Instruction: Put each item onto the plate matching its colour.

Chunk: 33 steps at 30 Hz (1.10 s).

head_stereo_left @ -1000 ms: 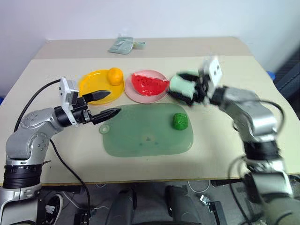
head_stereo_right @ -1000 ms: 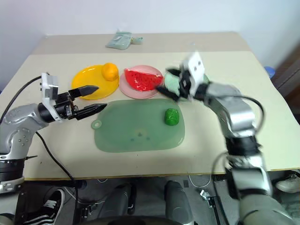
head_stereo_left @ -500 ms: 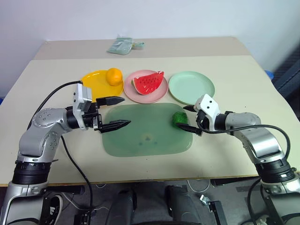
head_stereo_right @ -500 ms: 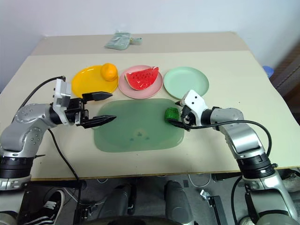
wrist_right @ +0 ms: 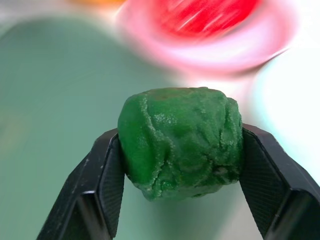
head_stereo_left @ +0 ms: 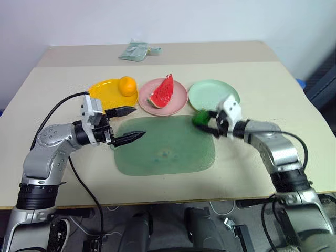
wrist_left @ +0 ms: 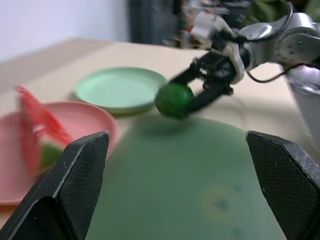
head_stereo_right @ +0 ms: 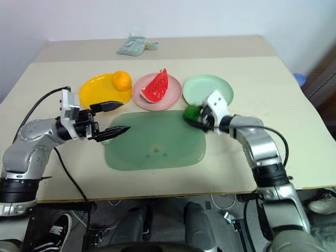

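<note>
My right gripper is shut on the bumpy dark-green ball, holding it just above the far right corner of the dark-green mat, close to the mint green plate. The right wrist view shows the ball clamped between both fingers. On the yellow plate sits the orange. The watermelon wedge stands tilted up on the pink plate. At the mat's left edge my left gripper hovers open with nothing in it.
A pale teal pouch lies at the table's far edge. The three plates stand in a row just behind the mat.
My right gripper has shut on the green ball and carried it toward the mint green plate. The watermelon wedge now stands more upright. My left arm has moved only slightly.
</note>
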Available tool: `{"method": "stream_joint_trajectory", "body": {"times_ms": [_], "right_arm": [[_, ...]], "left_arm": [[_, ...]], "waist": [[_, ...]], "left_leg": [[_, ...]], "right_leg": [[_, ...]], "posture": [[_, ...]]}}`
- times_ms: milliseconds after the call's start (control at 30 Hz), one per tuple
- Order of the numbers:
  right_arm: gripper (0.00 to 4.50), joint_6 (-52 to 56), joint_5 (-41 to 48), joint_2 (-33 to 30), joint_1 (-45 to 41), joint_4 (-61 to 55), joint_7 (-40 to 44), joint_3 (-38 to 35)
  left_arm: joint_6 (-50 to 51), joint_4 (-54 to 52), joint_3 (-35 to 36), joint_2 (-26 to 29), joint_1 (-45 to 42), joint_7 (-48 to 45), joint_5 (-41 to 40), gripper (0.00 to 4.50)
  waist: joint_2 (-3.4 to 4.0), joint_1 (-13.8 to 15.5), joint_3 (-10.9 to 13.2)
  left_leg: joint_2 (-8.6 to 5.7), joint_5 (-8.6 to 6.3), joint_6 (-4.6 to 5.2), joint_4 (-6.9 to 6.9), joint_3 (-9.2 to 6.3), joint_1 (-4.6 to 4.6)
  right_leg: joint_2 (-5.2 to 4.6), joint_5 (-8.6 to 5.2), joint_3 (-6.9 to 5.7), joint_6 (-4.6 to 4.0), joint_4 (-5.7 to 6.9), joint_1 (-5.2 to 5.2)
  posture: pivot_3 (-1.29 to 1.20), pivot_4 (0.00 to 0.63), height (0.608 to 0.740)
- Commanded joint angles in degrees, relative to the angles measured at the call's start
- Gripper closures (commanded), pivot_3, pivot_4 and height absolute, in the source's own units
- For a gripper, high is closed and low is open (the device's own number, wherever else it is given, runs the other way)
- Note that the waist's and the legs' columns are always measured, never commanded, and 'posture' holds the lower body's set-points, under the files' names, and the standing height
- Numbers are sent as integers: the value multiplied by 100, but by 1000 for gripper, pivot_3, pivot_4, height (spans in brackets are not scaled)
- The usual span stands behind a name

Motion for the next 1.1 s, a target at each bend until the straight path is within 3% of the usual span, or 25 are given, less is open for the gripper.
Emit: {"method": "stream_joint_trajectory", "body": {"times_ms": [33,200,333,400,467,567,700,833,967,1100], "right_arm": [[1888,-594,-501,100,-595,940,-1092,-378],[1888,-1067,-642,354,-1231,2429,-1702,-571],[1888,-1289,-356,615,-1429,3069,-1428,-740],[916,-1345,-366,626,-1444,3206,-1285,-715],[228,-1405,-412,621,-1436,3167,-1325,-720],[32,-1525,-405,577,-1417,2905,-1291,-746],[32,-1655,112,591,-1188,1943,-641,-910],[32,-914,1199,516,-497,115,619,-841],[32,-449,2001,-156,899,-2166,2001,-420],[32,-409,2152,-806,1917,-3005,2730,-257]], "left_arm": [[-210,-64,152,-98,-209,253,78,0],[-484,209,119,-373,-487,801,425,0],[-472,183,88,-425,-419,891,475,0],[-426,133,108,-396,-335,817,412,0],[-374,77,153,-367,-275,776,347,0],[-195,39,217,-268,-193,658,205,0],[45,40,295,-132,-121,498,-15,0],[117,105,340,-54,-90,382,-104,0],[356,2,431,69,22,78,-383,0],[650,-96,491,280,200,-229,-641,0]], "waist": [[0,34,0],[0,49,0],[0,-31,0],[0,-40,0],[2,-39,1],[2,-38,1],[4,-35,2],[4,-8,2],[3,29,2],[2,16,1]], "left_leg": [[0,0,0,-1,-1,0],[-1,0,0,-7,1,-1],[-1,0,0,-11,2,-1],[-1,0,0,-12,1,0],[-1,0,0,-12,1,0],[-1,0,0,-11,1,0],[-1,0,0,-10,0,-1],[0,0,0,-9,-3,0],[0,-1,2,-8,-5,-2],[0,-1,2,3,-1,1]], "right_leg": [[0,0,-1,0,0,0],[0,0,-1,0,-6,0],[0,0,0,0,-5,-1],[0,0,0,0,-4,-1],[1,0,0,0,-3,-1],[0,0,0,0,-2,-2],[0,0,0,0,0,-2],[0,0,0,0,1,-2],[-1,-1,-2,1,1,0],[-1,0,-1,2,2,5]], "posture": [[0,150,740],[0,150,740],[0,150,740],[0,150,740],[0,150,740],[0,150,740],[0,150,740],[0,150,740],[0,150,740],[0,150,740]]}}
